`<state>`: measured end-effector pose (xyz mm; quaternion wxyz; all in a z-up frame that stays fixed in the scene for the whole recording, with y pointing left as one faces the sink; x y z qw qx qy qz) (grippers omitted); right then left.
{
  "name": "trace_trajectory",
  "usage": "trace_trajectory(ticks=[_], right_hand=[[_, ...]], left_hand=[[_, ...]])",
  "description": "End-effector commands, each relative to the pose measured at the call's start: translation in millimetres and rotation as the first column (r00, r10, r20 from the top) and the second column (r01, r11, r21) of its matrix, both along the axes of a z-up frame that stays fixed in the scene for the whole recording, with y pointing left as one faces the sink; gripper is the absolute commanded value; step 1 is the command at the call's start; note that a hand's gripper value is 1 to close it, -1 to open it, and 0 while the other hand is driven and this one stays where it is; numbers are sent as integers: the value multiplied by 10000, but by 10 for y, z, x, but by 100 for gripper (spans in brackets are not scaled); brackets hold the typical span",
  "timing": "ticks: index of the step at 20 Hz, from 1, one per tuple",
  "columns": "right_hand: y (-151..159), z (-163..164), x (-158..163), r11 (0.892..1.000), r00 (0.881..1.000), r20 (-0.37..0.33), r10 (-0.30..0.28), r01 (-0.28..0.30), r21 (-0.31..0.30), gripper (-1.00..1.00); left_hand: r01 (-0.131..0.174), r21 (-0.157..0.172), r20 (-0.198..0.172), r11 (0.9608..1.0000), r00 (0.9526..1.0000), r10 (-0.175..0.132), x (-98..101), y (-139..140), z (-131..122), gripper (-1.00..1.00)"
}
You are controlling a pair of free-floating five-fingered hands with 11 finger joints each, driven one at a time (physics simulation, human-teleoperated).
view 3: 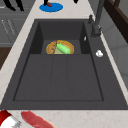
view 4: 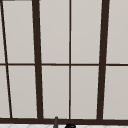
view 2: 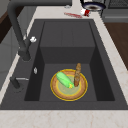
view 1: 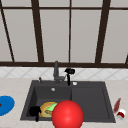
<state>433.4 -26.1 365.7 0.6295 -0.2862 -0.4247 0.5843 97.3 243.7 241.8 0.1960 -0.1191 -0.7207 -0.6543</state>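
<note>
Fingers [view 1: 37,117] in the air, sink [view 1: 105,95]

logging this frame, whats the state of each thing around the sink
left robot hand: up in the air, holding nothing
right robot hand: in the air by the faucet
plate: flat on the basin floor, carrying food
cucumber: lying on the plate
faucet: no water running
blue plate: flat on the counter
</note>
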Motion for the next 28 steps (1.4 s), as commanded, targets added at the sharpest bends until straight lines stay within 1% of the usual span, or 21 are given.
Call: trace_trajectory(ticks=[1, 8, 11, 15, 23, 28], right_hand=[[43, -99, 227, 9994, 9977, -584, 344, -347, -40, -100], [34, -271, 587, 9959, 9871, -1321, 909, -895, 163, -100], [39, -499, 784, 9958, 9847, -1488, 905, -916, -1, -100], [65, -745, 1035, 9958, 9810, -1713, 907, -917, 18, -100], [63, -1138, 1482, 9929, 9642, -2374, 1182, -1185, 129, -100], [62, -1325, 1720, 9913, 9526, -2749, 1301, -1304, 173, -100]], left_hand=[[0, 0, 0, 10000, 10000, 0, 0, 0, 0, 0], [0, 0, 0, 10000, 10000, 0, 0, 0, 0, 0], [0, 0, 0, 10000, 10000, 0, 0, 0, 0, 0], [0, 0, 0, 10000, 10000, 0, 0, 0, 0, 0], [0, 0, 0, 10000, 10000, 0, 0, 0, 0, 0], [0, 0, 0, 10000, 10000, 0, 0, 0, 0, 0]])
